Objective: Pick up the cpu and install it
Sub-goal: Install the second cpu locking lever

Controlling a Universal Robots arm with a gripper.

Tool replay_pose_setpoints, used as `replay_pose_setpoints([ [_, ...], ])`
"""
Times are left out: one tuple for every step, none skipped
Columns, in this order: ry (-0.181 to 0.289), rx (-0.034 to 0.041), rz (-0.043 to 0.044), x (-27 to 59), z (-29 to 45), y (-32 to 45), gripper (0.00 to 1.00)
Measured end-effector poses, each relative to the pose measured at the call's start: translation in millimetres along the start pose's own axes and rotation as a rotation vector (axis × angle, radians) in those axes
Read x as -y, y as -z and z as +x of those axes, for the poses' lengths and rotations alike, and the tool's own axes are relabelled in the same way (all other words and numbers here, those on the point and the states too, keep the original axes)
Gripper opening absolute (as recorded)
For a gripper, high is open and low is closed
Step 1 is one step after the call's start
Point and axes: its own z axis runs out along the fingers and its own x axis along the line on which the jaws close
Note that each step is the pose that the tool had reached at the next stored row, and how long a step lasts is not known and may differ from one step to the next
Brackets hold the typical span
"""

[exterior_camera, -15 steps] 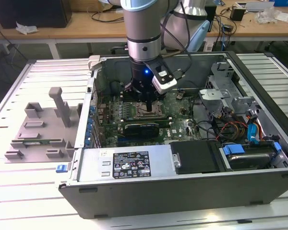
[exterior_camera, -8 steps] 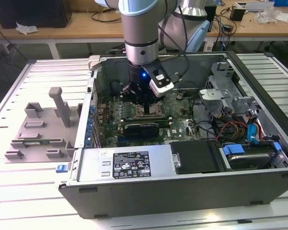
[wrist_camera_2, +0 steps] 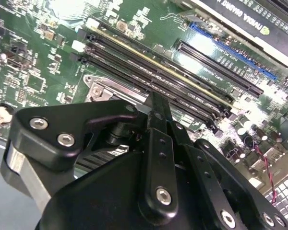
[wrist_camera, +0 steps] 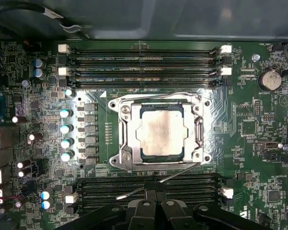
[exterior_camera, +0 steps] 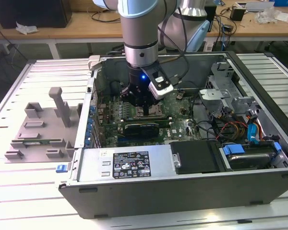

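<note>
Jig [exterior_camera: 41,127]: grey, on the table at the exterior view's left, outside the case.
Case [exterior_camera: 182,187]: open, board [wrist_camera: 259,158] exposed.
Gripper [exterior_camera: 143,106]: low inside the case over the socket [wrist_camera: 159,132]; its fingers are shut; whether they hold anything, cannot tell.
Cpu [wrist_camera: 159,133]: seated in the socket, metal frame around it, between memory slots [wrist_camera: 144,64].

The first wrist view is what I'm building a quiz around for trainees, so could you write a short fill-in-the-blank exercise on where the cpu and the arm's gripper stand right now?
1. The cpu lies inside the metal socket frame on the green ____.
2. In the exterior view, the gripper hangs inside the open computer ____.
3. One memory slot beside the socket frame holds a memory ____.

Missing words: motherboard; case; stick
</note>
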Motion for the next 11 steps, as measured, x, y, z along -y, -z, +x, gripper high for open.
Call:
replay_pose_setpoints([
  [0.002, -0.0028, 0.0002, 0.0, 0.0, -0.2, 0.11],
  [0.002, -0.0027, 0.0001, 0.0, 0.1, -0.2, 0.11],
  [0.003, -0.0027, 0.0000, 0.0, 0.0, -0.2, 0.11],
  [0.003, -0.0027, 0.0000, 0.0, 0.0, -0.2, 0.11],
  [0.003, -0.0027, 0.0000, 0.0, 0.0, -0.2, 0.11],
  [0.003, -0.0025, -0.0003, 0.0, 0.9, -0.4, 0.11],
  [0.004, -0.0025, -0.0003, 0.0, 2.6, -0.6, 0.11],
  [0.004, -0.0026, -0.0001, 0.0, 4.0, -0.5, 0.11],
  [0.005, -0.0026, -0.0002, 0.0, 4.8, -0.6, 0.11],
  [0.005, -0.0026, -0.0003, 0.0, 5.6, -0.7, 0.11],
  [0.005, -0.0026, -0.0003, 0.0, 7.2, -0.7, 0.11],
])
